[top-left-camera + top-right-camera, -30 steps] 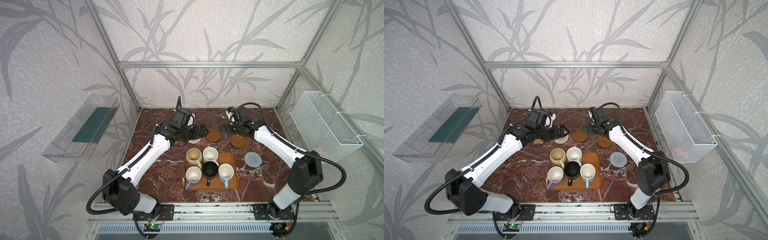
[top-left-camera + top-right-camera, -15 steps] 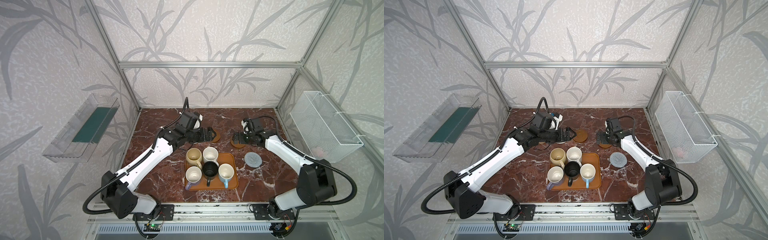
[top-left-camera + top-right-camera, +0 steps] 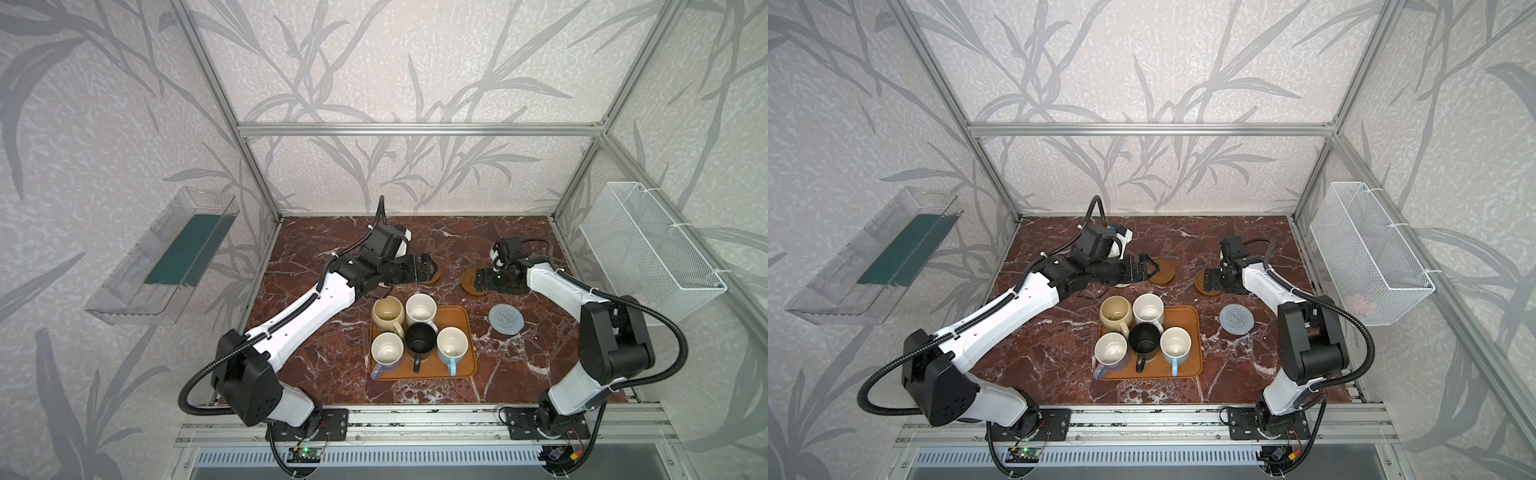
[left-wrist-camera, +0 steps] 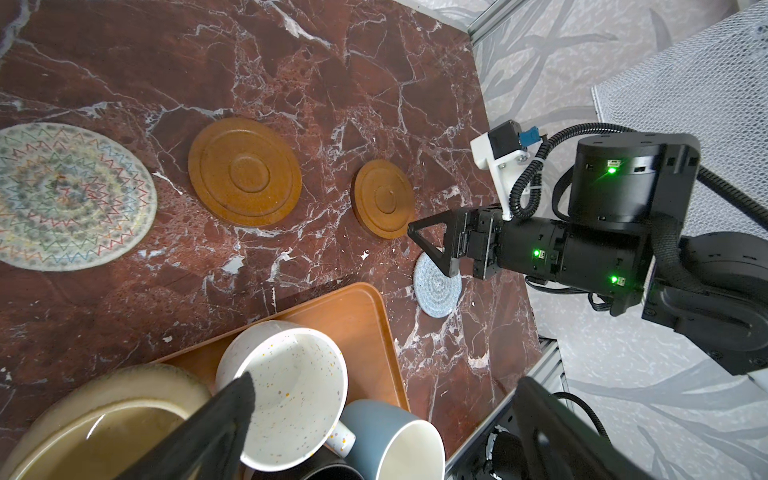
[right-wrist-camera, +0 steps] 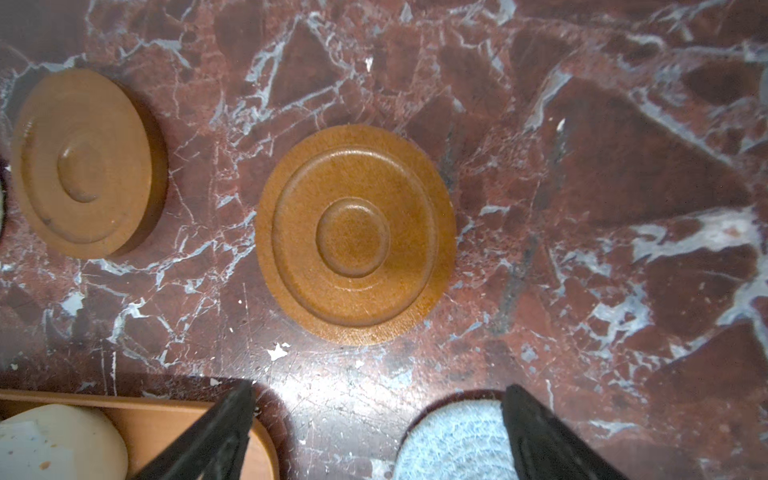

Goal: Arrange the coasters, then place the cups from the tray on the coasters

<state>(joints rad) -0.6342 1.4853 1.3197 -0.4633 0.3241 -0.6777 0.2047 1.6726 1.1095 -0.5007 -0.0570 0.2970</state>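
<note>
Behind the tray [image 3: 459,318], left end effector [image 3: 1152,269] and right end effector [image 5: 378,388] gape wide, empty.
Nearest wooden coaster [image 5: 355,235]: stiff, light, probably slick; pinch across its rim.

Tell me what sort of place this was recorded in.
Probably a staged robot test cell, not a kitchen: an aluminium frame holds wallpapered panels, and the left arm and right arm are mounted on a rail fronting the marble-look tabletop.

Bare marble [image 3: 332,365] lay open left of the tray [image 3: 459,316] and between the two wooden discs [image 4: 245,170] — room to pass. Five mugs [image 3: 420,340] crowded the tray, packed close; the left arm [image 3: 307,311] slanted above the marble's left side.
</note>
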